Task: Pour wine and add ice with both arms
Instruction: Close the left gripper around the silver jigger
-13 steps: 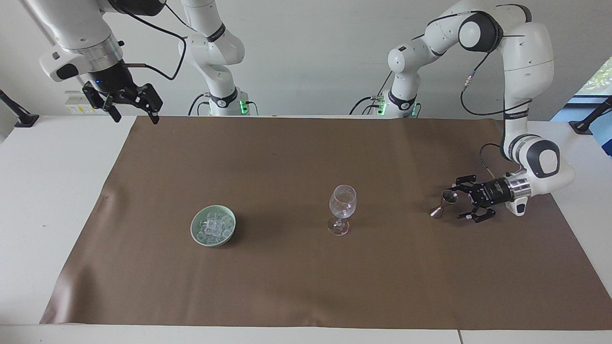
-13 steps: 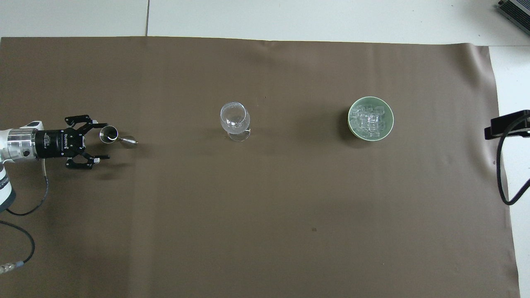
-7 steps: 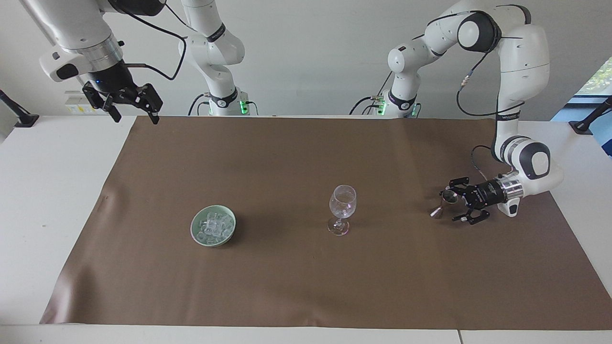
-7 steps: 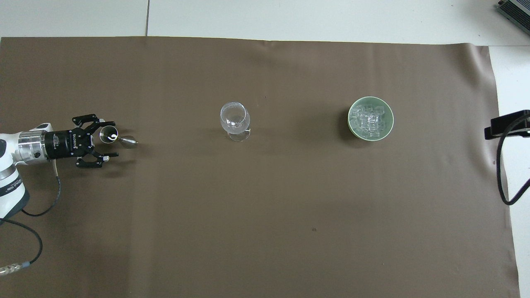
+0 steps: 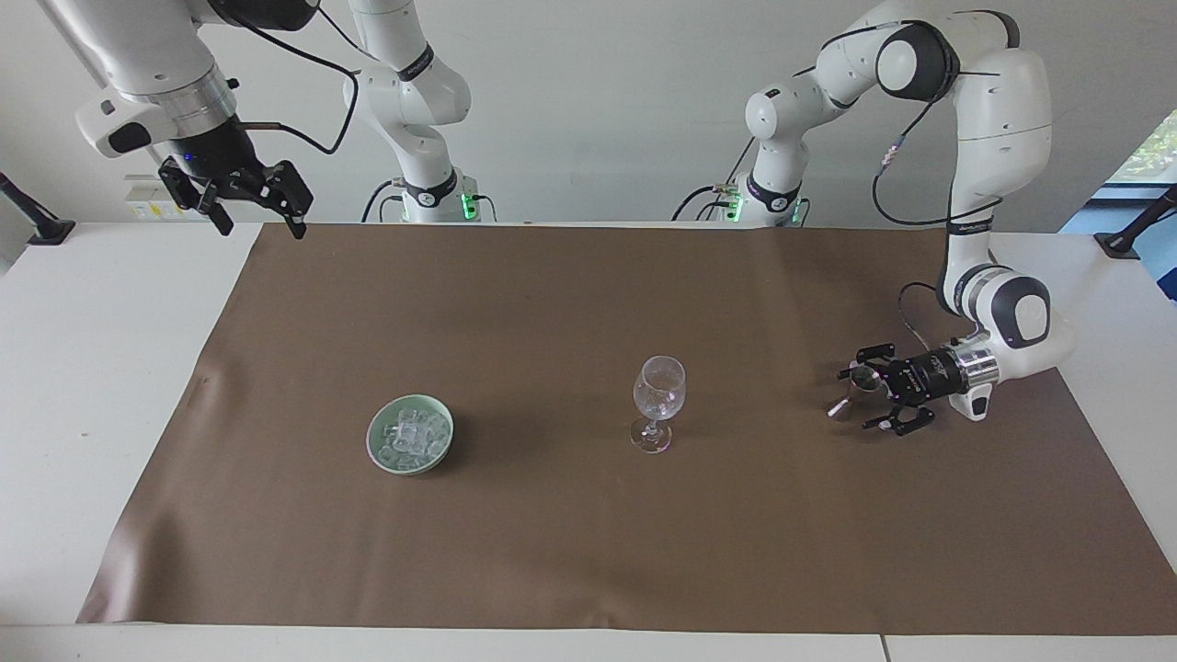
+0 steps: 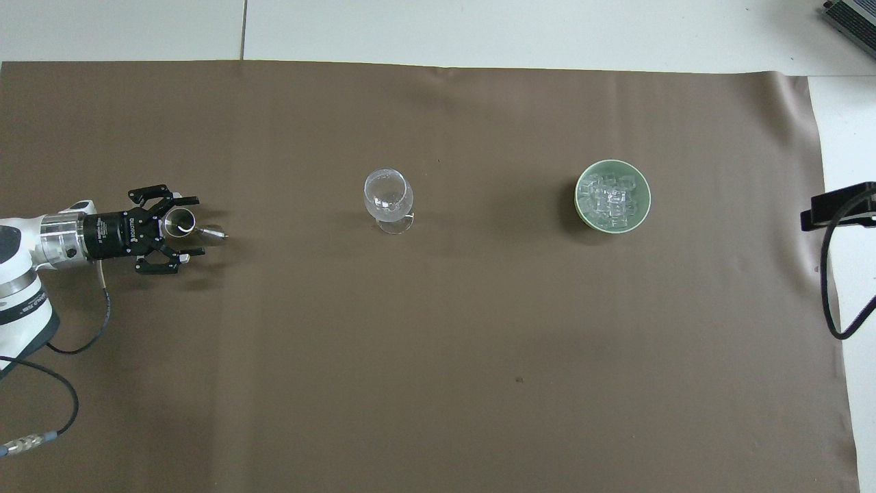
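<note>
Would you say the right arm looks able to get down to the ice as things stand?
Probably yes: the right gripper hangs open and empty high over the table's edge, and nothing stands between it and the ice lying uncovered in the green bowl.

Left gripper (image 5: 866,401) low, open; right gripper (image 5: 257,225) raised, open

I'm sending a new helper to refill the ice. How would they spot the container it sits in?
Start from the brown mat that covers the table, and go to the right arm's end of it. A pale green bowl stands there alone, with ice piled in it. The clear wine glass at mid-mat is stemmed, and the small metal cup sits by the left tool.
</note>
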Controlling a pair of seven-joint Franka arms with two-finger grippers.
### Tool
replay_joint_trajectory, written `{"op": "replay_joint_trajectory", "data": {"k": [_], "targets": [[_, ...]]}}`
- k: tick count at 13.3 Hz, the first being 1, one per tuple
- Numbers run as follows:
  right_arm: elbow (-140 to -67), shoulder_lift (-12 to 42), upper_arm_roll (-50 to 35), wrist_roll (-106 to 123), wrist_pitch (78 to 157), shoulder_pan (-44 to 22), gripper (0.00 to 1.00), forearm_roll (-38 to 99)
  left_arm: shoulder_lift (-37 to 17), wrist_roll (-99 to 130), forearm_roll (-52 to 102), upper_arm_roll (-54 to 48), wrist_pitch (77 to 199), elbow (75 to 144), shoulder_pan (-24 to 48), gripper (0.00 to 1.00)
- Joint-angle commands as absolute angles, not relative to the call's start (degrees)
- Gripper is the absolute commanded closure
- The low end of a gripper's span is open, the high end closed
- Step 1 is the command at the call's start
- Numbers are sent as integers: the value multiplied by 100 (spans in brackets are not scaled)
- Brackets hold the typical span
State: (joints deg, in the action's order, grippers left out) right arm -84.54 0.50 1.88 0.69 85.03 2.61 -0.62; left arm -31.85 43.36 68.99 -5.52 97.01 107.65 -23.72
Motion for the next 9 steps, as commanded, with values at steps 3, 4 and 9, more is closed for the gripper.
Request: {"op": "replay_joint_trajectory", "data": {"k": [3, 4, 9], "targets": [[-8543, -44, 176, -26, 8499, 272, 0, 35, -3032, 4245, 7049, -501, 9826, 10969, -2312, 15], [-8552, -44, 176, -26, 8499, 272, 0, 35, -3041, 4245, 7049, -501, 9826, 10969, -2320, 21], [-8543, -44, 176, -26, 8499, 272, 0, 35, -3059, 4254, 7031, -492, 9826, 10960, -2320, 39]]}}
